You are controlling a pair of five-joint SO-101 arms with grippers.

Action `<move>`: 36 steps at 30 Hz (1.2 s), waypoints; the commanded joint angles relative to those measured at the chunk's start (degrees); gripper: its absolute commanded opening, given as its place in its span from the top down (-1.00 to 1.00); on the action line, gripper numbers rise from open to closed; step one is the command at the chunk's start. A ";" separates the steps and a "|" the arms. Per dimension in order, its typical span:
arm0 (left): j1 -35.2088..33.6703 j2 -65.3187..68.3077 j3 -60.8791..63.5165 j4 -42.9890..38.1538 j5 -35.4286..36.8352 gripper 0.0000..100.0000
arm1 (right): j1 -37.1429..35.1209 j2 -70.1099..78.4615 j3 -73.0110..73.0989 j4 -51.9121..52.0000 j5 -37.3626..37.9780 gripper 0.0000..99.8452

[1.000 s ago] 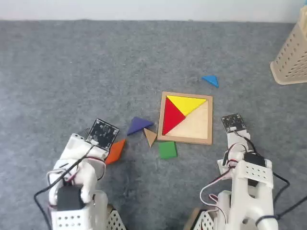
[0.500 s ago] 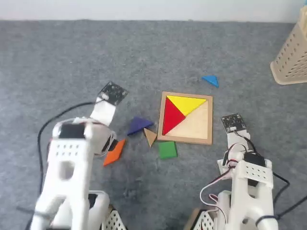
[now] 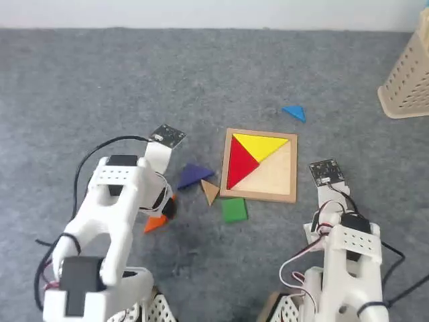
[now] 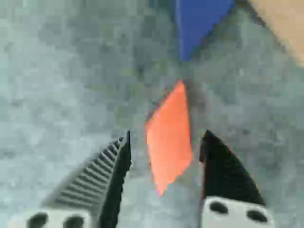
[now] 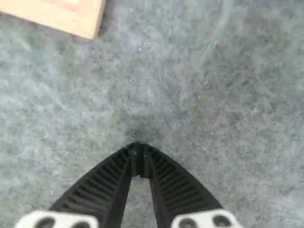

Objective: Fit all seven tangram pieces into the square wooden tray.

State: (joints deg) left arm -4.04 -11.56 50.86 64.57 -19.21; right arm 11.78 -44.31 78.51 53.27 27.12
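Note:
The square wooden tray (image 3: 258, 196) lies right of centre and holds a yellow triangle (image 3: 260, 144) and a red triangle (image 3: 238, 163). A purple triangle (image 3: 195, 175), a tan triangle (image 3: 210, 191) and a green square (image 3: 234, 209) lie on the carpet near its left and front sides. A blue triangle (image 3: 293, 112) lies beyond it. My left gripper (image 4: 166, 135) is open, its fingers on either side of the orange parallelogram (image 4: 168, 137), which peeks out under that arm (image 3: 155, 222). The purple triangle (image 4: 199, 19) lies just beyond. My right gripper (image 5: 137, 159) is shut over bare carpet near a tray corner (image 5: 71, 19).
A beige perforated basket (image 3: 409, 74) stands at the far right edge. Grey carpet covers the table, with open room at the back and left. The right arm's base sits in front of the tray's right side.
The left arm has swung up from its folded pose and forward, and its gripper is now down over the orange parallelogram. The right arm and all the pieces have stayed put.

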 commanded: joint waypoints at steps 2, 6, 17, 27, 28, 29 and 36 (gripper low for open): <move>0.00 2.37 0.04 -3.52 0.53 0.54 | 0.57 -1.63 0.00 -1.63 -0.44 0.99; 0.09 6.59 1.19 -6.51 0.62 0.59 | 0.57 -1.63 0.00 -1.63 -0.44 0.99; 2.29 8.26 -0.40 -4.04 -2.55 0.93 | 0.57 -1.63 0.00 -1.63 -0.35 0.99; 10.37 0.26 -7.78 6.24 0.53 0.98 | 0.57 -1.63 0.00 -1.63 -0.35 0.99; 11.34 -1.58 -9.19 8.09 0.53 0.98 | 0.57 -1.63 0.00 -1.63 -0.35 0.99; 12.31 -3.43 -10.77 9.93 0.62 0.98 | 0.57 -1.63 0.00 -1.63 -0.35 0.99; 21.80 -6.77 -24.57 17.05 6.59 0.98 | 0.57 -1.63 0.00 -1.63 -0.35 0.99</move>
State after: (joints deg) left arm 12.40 -15.78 34.86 78.99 -16.31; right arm 11.78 -44.31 78.51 53.19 27.12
